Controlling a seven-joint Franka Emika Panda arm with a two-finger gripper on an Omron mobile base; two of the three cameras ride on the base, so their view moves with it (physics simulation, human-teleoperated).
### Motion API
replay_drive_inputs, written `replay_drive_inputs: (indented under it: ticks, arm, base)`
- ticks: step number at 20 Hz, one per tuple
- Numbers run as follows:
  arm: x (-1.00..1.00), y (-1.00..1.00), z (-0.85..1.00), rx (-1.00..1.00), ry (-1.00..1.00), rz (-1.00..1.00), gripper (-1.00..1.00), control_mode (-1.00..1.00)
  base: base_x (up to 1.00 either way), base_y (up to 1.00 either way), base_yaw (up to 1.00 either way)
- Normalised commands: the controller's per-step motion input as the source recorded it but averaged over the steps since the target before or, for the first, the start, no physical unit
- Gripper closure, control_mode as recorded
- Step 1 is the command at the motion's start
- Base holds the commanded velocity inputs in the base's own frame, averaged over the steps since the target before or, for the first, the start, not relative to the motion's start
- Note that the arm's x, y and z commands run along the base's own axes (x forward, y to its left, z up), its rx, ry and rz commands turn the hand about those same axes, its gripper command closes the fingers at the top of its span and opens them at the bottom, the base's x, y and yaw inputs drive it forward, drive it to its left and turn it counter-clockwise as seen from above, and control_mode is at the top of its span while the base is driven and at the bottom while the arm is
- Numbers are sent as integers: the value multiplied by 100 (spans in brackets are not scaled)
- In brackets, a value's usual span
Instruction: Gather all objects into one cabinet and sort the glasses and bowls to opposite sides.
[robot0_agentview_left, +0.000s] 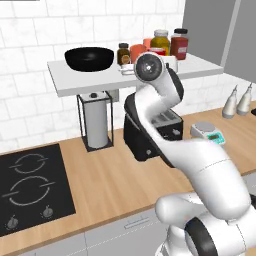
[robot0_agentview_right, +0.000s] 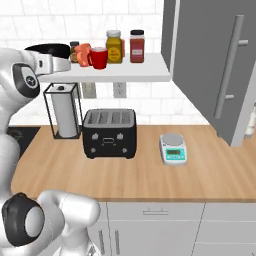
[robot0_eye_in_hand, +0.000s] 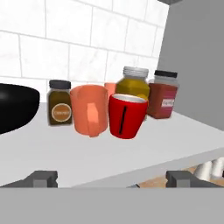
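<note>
Your red cup (robot0_eye_in_hand: 127, 115) stands upright mid-shelf, touching the salmon-orange cup (robot0_eye_in_hand: 89, 110), with the black bowl (robot0_eye_in_hand: 15, 107) well off left; it lies dead ahead of the gripper (robot0_eye_in_hand: 111, 178); fingers (robot0_eye_in_hand: 43, 178) spread wide, holding nothing.

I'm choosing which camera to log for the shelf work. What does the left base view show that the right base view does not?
Left base alone: a clear view of the stovetop and two white spouted bottles. Right base alone: the grey door's long handle. Both: black bowl, yellow jar, red jar, paper towel holder, toaster, scale.
</note>
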Motion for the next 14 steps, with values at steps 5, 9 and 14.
replay_drive_inputs:
  ticks: [5, 9, 14]
  arm:
    - [-100, 0, 0, 0, -22, -2, -100, -100]
    - [-100, 0, 4, 0, -33, -4, -100, -100]
    - [-100, 0, 3, 0, -34, -3, -100, -100]
  base:
    - [0, 0, 0]
    - [0, 0, 0]
    - [0, 0, 0]
